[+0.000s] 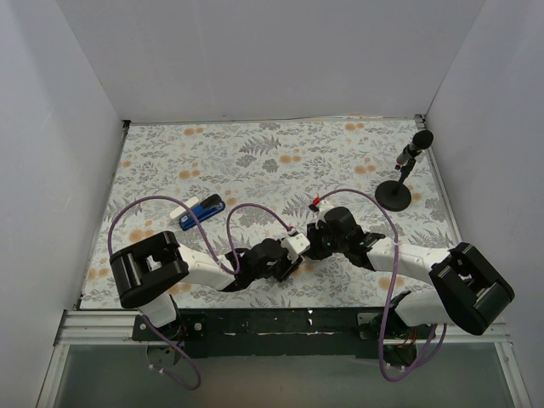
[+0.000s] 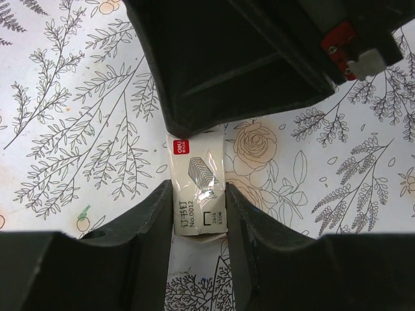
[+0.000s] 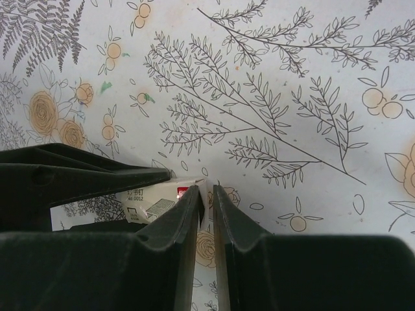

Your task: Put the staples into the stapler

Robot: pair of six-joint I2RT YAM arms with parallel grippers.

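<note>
The staples are in a small white printed box held just above the flowered table. My left gripper is shut on the box's sides, near its close end. My right gripper meets it from the other side, and its fingers are still slightly open around the thin white flap at the box's far end. Both grippers meet at the near middle of the top view, left and right. The blue stapler lies far left of them, with a small white piece at its left end.
A black microphone stand stands at the far right. White walls enclose the table on three sides. Purple cables loop over both arms.
</note>
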